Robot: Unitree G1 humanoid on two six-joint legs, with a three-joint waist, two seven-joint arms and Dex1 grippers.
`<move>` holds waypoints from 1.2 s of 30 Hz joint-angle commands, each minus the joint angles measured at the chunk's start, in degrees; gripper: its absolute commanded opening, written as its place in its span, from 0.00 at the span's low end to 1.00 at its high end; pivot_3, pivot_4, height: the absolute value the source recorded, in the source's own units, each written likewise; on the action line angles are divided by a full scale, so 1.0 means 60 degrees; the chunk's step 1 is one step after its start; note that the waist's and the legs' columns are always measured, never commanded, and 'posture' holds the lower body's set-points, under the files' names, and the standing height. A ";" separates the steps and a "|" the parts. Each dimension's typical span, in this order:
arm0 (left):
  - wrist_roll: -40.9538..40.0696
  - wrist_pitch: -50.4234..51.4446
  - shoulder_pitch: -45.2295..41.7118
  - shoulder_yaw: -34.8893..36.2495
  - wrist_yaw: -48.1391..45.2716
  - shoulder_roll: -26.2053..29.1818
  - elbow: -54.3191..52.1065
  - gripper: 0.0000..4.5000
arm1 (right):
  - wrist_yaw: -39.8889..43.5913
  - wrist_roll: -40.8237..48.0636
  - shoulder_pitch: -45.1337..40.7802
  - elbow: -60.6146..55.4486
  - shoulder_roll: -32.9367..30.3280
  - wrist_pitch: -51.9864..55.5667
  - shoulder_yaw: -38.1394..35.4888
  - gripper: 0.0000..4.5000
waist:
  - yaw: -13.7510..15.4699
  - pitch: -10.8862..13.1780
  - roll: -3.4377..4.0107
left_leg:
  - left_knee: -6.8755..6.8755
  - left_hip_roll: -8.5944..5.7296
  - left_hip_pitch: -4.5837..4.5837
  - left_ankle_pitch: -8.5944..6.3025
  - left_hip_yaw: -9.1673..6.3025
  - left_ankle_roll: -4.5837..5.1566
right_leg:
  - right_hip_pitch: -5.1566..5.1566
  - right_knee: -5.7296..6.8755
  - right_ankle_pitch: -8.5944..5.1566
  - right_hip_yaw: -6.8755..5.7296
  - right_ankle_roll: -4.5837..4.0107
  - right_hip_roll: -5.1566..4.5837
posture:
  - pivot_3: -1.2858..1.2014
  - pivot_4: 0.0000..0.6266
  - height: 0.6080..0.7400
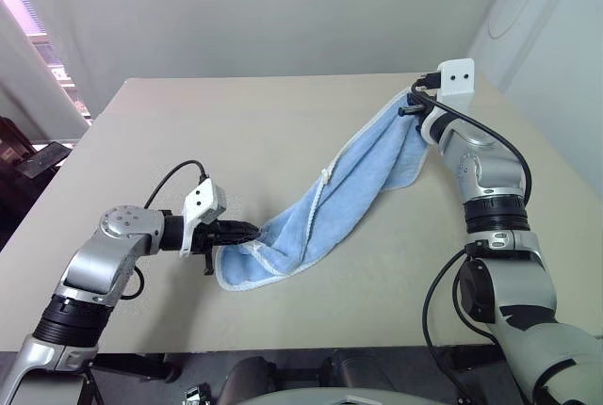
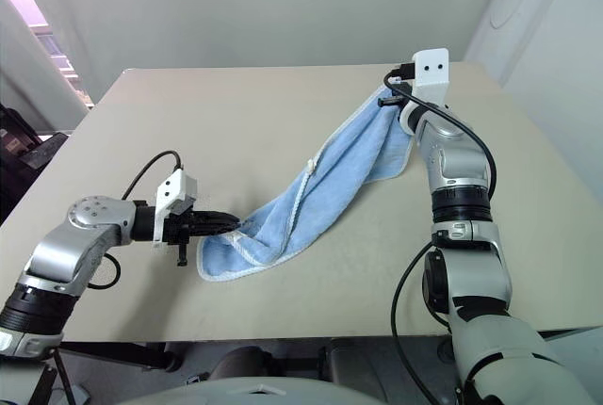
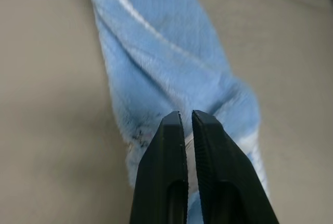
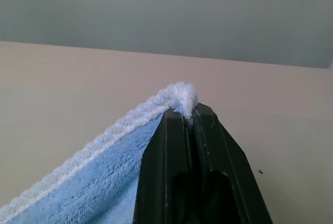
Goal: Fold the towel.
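left end effector (image 1: 247,231) is sitting nearest us, low over the surface (image 1: 226,132), its two fingers nearly shut but empty above the near end of the towel (image 1: 353,179), a thin white edge showing between the tips in the wrist view. right end effector (image 4: 188,113) is holding high at the far side, fingers clamped on a white-stitched corner. the towel is hanging from the right fingers only, running diagonally from far right to near left, its lower end resting on the surface just under the left fingers.

looks like we're in the spreading step: only the far corner is gripped and nothing is folded yet. the next move is probably calling for the left fingers to open and grip the near end while the right holds still, then lay the cloth flat before bringing one end over the other.

the towel is looking light blue, fluffy, bunched lengthwise into a rope-like roll, white edging winding along it, and a small white tag (image 1: 327,176) is showing midway.
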 commanded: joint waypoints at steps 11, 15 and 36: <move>0.0736 -0.1457 -0.0288 -0.1070 -0.0464 0.0355 -0.1604 0.44 | -0.0035 0.0064 0.0115 -0.0624 0.0040 0.0000 -0.0110 0.00 | 0.0006 0.0000 0.0001 | 0.0001 0.0000 0.0004 0.0007 0.0000 -0.0012 | 0.0001 0.0008 0.0000 0.0002 -0.0001 0.0004 | 0.52 0.00 0.88; 0.1189 -0.2288 -0.0313 -0.1622 -0.0883 0.0364 -0.1236 0.44 | -0.0072 0.0048 0.0164 -0.0706 0.0057 0.0035 -0.0126 0.00 | 0.0002 0.0000 0.0001 | 0.0001 0.0000 0.0005 0.0009 0.0001 -0.0013 | 0.0001 0.0010 0.0000 0.0002 -0.0002 0.0005 | 0.52 0.00 0.88; 0.3288 -0.4704 -0.0405 -0.2522 -0.0180 -0.0921 0.1928 0.44 | -0.0239 0.0116 0.0260 -0.0922 0.0130 0.0224 -0.0229 0.00 | 0.0220 -0.0026 0.0040 | 0.0015 -0.0016 0.0014 0.0049 0.0012 0.0045 | 0.0021 0.0014 0.0027 0.0003 0.0020 -0.0018 | 0.52 0.00 0.88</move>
